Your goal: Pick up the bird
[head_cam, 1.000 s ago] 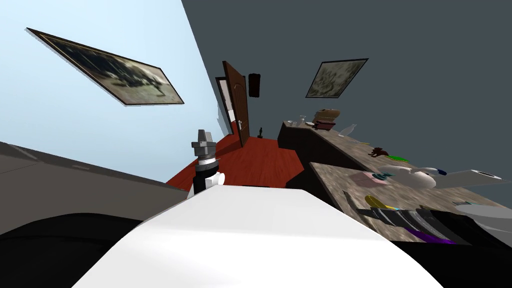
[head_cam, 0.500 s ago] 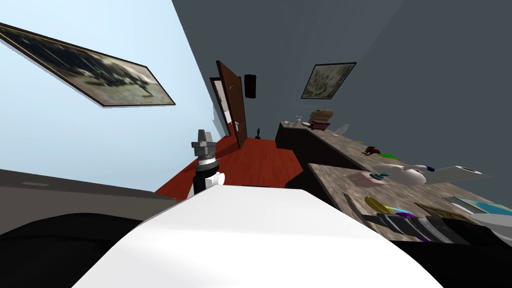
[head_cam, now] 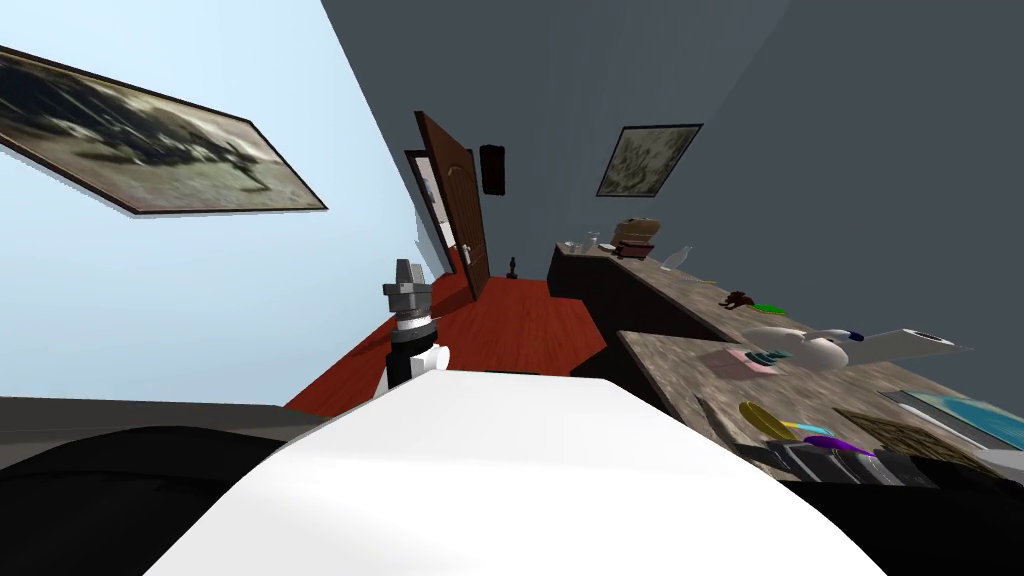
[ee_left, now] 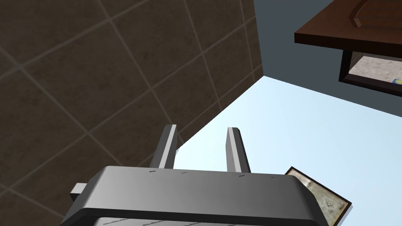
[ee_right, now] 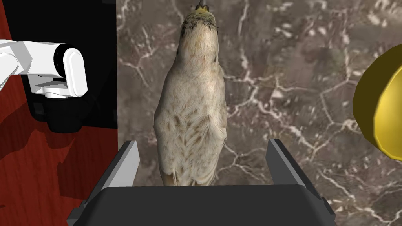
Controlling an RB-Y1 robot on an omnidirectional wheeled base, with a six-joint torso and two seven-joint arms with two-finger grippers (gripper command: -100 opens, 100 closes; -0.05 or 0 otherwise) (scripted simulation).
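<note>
In the right wrist view a pale cream bird [ee_right: 194, 98] with fine brown speckles lies on a brown marbled counter [ee_right: 294, 78], its beak pointing away from my hand. My right gripper [ee_right: 204, 157] is open, with one finger on each side of the bird's tail end and neither touching it. The bird lies near the counter's edge, beyond which are a black area and red floor. My left gripper [head_cam: 405, 275] is raised in front of my chest, away from the counter. Its fingers [ee_left: 169, 145] stand close together with nothing between them.
A yellow dish [ee_right: 380, 113] lies on the counter close to my right gripper's far finger. In the head view the long counter [head_cam: 690, 370] runs along the dark wall, bearing a white vessel [head_cam: 825, 350] and several small items. A brown door [head_cam: 455, 205] stands open across the red floor [head_cam: 520, 320].
The whole head view has swung: the wall picture slid off to the left and the counter's things shifted left. That is my own turn. The left arm holds its pose.
</note>
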